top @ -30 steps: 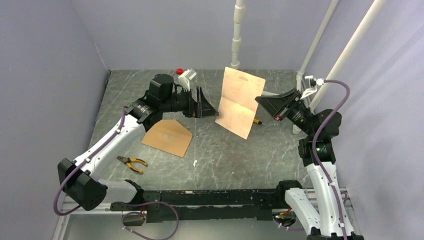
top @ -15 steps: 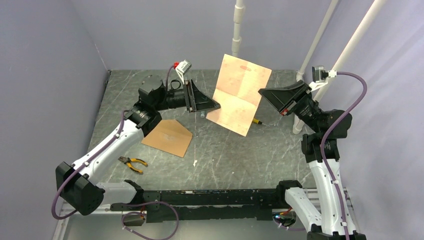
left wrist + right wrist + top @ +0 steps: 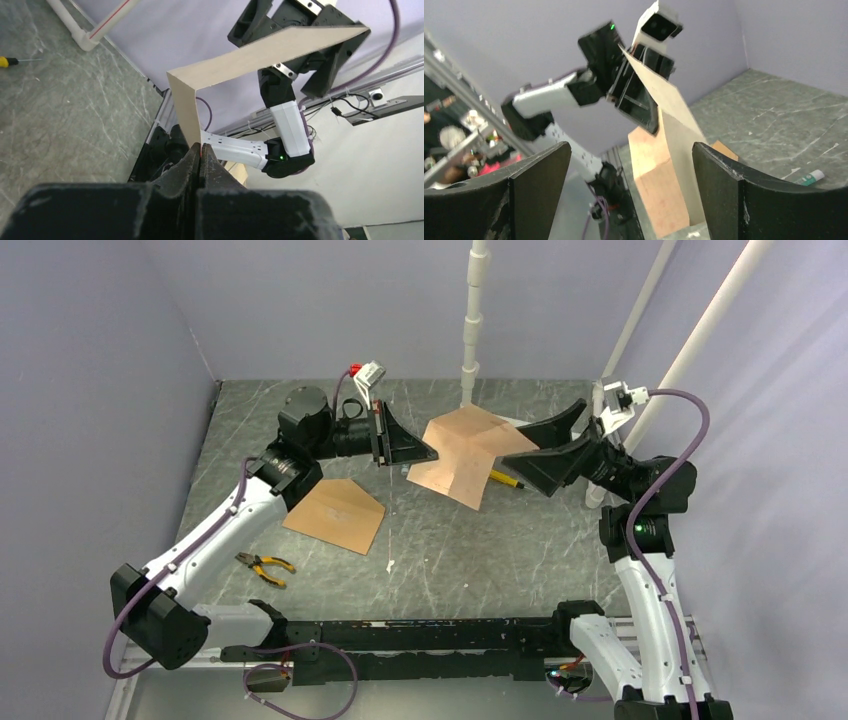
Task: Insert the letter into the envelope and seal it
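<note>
Two grippers have just traded roles. A second ago the right gripper [image 3: 630, 150] pinched the letter [image 3: 465, 455] upright while the left gripper [image 3: 428, 454] stood open beside it. Now the left jaws are clamped tight on the sheet's edge, as the left wrist view shows plainly. The right jaws have sprung wide, with the sheet's free end between them and neither finger touching it.

Without the second hold, the letter has sagged from upright to a tent shape, bent along its middle crease. It hangs over the far middle of the tabletop [image 3: 450, 550]. Its lower edge hangs well above the surface.

This reads as a completed handover, so the left arm alone now carries the sheet. The envelope [image 3: 335, 515] lies flat toward the left side of the tabletop, just under the left forearm and well apart from the letter. Insertion has not begun, and the sheet, being about the envelope's size, will likely need careful lining up with the opening.

Pliers [image 3: 263, 565] sit near the left front edge, and a yellow-handled screwdriver [image 3: 505, 479] lies just behind the letter.

No brand, label or writing is legible on any item.
</note>
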`<state>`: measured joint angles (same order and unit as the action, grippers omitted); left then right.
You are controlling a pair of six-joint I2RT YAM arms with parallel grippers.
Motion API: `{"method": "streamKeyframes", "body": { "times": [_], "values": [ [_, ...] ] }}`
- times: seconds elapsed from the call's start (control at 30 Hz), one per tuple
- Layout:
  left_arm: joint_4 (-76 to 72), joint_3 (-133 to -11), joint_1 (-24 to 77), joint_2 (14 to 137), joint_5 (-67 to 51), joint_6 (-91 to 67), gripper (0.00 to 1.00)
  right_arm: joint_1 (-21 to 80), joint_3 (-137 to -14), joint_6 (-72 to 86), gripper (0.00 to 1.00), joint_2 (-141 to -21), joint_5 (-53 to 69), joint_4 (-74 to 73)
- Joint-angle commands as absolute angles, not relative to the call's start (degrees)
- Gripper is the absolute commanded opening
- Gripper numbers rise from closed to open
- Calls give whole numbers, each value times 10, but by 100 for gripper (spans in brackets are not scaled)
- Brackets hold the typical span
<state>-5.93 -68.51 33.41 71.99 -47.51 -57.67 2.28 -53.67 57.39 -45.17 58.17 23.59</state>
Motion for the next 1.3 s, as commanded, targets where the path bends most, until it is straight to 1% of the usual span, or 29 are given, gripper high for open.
{"method": "streamKeyframes", "body": {
  "times": [0.0, 0.07, 0.13, 0.23, 0.37, 0.47, 0.53, 0.6, 0.67, 0.77, 0.87, 1.03, 1.17, 1.2, 1.27],
  "values": [
    [-5, -733, 335, 725, -464, -502, 2, 32, -554, 456, 97, -444, 704, 226],
    [14, -744, 335, 733, -462, -486, 2, 48, -575, 399, 97, -440, 728, 143],
    [47, -759, 334, 740, -455, -460, 2, 59, -595, 340, 97, -425, 722, 74],
    [72, -774, 334, 751, -447, -428, 2, 65, -595, 353, 96, -412, 724, 80],
    [78, -776, 334, 767, -445, -396, 2, 66, -592, 375, 94, -405, 676, 78],
    [95, -779, 334, 777, -481, -365, 2, 66, -604, 341, 94, -400, 569, 8],
    [109, -779, 334, 779, -516, -335, 3, 66, -606, 312, 94, -408, 540, -36],
    [135, -782, 334, 780, -550, -301, 2, 66, -600, 276, 95, -420, 552, -61],
    [160, -780, 334, 777, -585, -265, 2, 67, -581, 232, 96, -431, 603, -57],
    [178, -763, 334, 769, -612, -223, 3, 84, -562, 172, 97, -443, 644, -62],
    [182, -751, 334, 762, -641, -212, 2, 130, -555, 104, 97, -461, 651, -82],
    [137, -730, 335, 752, -706, -248, 2, 219, -581, 9, 96, -516, 631, -169],
    [115, -712, 335, 740, -723, -269, 2, 239, -586, -39, 90, -540, 633, -214],
    [118, -709, 335, 737, -726, -267, 2, 239, -586, -44, 86, -540, 639, -218],
    [125, -704, 334, 730, -722, -263, 2, 239, -587, -52, 74, -539, 659, -225]
  ]
}}
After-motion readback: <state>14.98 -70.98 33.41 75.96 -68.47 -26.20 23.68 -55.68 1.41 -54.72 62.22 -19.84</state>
